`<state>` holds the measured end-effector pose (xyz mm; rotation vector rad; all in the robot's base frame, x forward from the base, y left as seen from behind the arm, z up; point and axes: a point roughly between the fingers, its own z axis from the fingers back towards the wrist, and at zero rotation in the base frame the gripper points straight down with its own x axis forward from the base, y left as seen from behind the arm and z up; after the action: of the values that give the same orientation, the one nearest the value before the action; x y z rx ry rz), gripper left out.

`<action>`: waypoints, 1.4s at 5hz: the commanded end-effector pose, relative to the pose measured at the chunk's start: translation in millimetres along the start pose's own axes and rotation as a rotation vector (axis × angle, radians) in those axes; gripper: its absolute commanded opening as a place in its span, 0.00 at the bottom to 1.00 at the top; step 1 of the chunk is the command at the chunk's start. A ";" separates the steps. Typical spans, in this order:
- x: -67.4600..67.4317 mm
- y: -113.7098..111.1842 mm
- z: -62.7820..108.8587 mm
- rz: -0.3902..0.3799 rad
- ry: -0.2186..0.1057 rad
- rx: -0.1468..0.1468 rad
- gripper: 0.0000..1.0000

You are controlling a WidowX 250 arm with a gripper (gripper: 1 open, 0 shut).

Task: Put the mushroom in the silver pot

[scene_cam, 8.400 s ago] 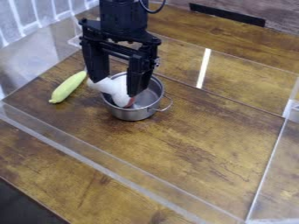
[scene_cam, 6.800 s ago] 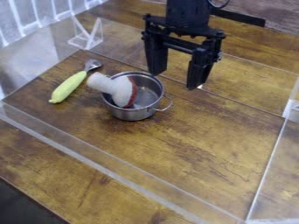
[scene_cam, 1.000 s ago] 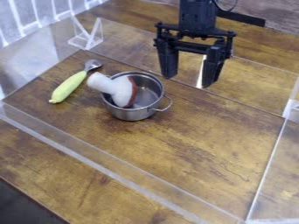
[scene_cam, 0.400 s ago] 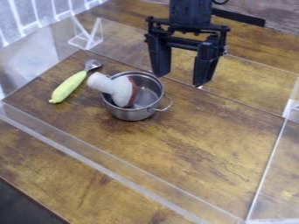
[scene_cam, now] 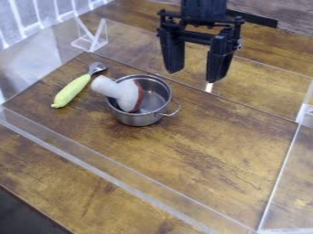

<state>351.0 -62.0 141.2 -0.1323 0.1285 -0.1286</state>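
A dark wooden table (scene_cam: pixel 184 155) with strong grain and knots fills nearly the whole view. Clear acrylic walls (scene_cam: pixel 116 169) fence the work area: a low one runs along the near edge from left to lower right, and another stands at the right edge. A small clear acrylic stand (scene_cam: pixel 91 35) sits near the far left corner. A bright streak of light (scene_cam: pixel 215 71) reflects off the surface toward the far right. White slats (scene_cam: pixel 18 20) show beyond the upper left corner.
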 end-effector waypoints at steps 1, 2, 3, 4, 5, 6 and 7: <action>3.9 -14.2 8.4 -0.053 -0.032 -0.007 1.00; 4.7 -18.5 8.8 -0.068 -0.017 -0.013 1.00; 7.6 -15.4 11.3 -0.071 -0.010 -0.012 1.00; 3.2 -3.5 16.7 -0.004 -0.011 -0.015 1.00; -1.6 7.6 21.4 0.058 -0.012 -0.021 1.00; -12.2 7.5 23.8 0.085 -0.010 -0.039 1.00; -3.0 5.2 29.2 0.045 -0.011 -0.044 1.00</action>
<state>350.1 -56.9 148.5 -0.1689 0.1908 -0.0805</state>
